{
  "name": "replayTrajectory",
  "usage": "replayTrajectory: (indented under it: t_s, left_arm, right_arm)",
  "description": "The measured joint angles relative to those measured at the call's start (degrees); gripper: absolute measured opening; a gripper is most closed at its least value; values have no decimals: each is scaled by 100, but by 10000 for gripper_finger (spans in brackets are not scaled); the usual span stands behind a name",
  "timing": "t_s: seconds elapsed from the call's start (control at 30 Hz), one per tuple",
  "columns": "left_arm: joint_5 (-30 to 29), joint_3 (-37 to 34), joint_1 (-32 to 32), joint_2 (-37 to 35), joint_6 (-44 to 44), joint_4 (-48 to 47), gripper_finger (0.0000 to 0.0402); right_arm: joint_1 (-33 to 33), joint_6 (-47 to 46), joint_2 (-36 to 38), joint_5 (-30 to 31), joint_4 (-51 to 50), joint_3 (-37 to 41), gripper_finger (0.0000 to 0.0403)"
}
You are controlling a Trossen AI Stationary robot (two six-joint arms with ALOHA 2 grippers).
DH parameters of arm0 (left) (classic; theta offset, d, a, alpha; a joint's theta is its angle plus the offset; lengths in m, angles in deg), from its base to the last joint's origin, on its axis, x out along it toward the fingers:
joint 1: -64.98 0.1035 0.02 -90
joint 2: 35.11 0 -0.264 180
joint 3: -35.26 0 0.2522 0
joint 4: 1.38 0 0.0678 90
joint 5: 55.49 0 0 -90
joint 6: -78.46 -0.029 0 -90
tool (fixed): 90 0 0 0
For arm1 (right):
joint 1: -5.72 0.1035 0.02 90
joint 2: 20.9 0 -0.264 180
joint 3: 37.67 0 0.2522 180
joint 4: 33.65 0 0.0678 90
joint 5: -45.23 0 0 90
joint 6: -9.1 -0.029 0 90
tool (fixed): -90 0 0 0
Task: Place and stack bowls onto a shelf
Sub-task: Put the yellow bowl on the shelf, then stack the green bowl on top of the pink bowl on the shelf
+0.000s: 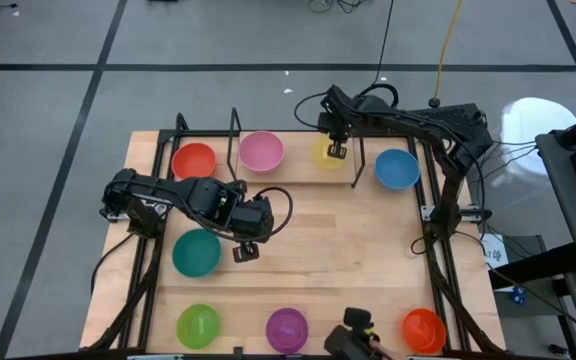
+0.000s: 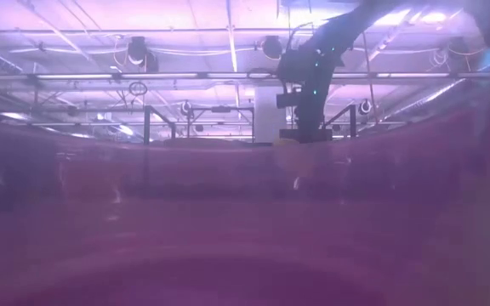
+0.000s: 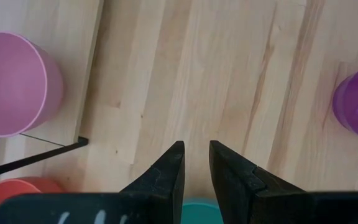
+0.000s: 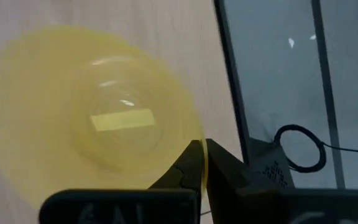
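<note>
Nearest, purple plastic bowl [image 1: 286,329] waits on the desk [image 1: 368,250]; right tool [image 1: 336,150] pinches yellow plastic bowl [image 1: 326,152] onto the black-rod shelf [image 1: 298,170]; left tool [image 1: 245,252] hovers released.

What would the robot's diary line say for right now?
right gripper: shut on yellow bowl rim, over shelf | left gripper: open, empty, beside teal bowl

Premises: a robotics lab or test bay. Grey tiled floor [image 1: 48,120] surrounds the tabletop [image 1: 368,260]; loose cables [image 1: 448,40] run across the upper frame; the low view shows ceiling lights [image 2: 134,51] on exposed overhead framing.
</note>
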Motion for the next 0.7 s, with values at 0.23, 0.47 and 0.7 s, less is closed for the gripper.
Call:
replayTrajectory:
  t_s: [0.23, 0.47, 0.7]
  left_arm:
    - [0, 0, 0, 0, 45, 0, 81]
    - [1, 0, 0, 0, 19, 0, 81]
    - [167, 0, 2, 0, -24, 0, 81]
  right_arm:
    - [28, 104, -114, 8, 35, -2, 5]
    - [113, 260, -122, 51, 42, 0, 54]
    - [317, 784, 52, 544, 100, 4, 115]
